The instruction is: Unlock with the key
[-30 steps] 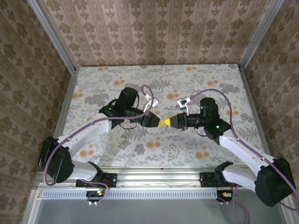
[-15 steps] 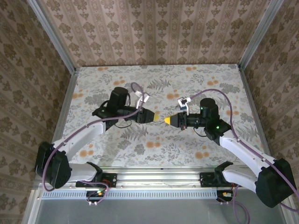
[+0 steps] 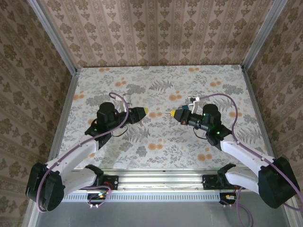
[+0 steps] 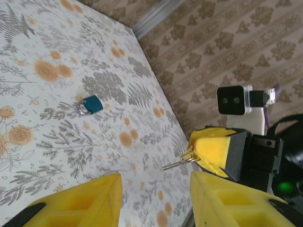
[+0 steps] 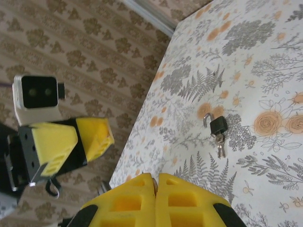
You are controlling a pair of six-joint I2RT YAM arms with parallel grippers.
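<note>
Floral table (image 3: 156, 80): blue padlock (image 4: 91, 105) is lying flat, well in from the edges. Right gripper (image 3: 173, 113) is pinching the key (image 4: 174, 165) (held in the air). Left gripper (image 3: 145, 111) is hovering opposite, jaws parted, empty.

Lit brightly and evenly from overhead. Threw only soft, faint shadows beneath the arms (image 3: 80, 152) onto the table (image 3: 156, 146). Blurred the near yellow fingers (image 4: 85, 201) in the wrist views; kept the floral pattern crisp.
</note>
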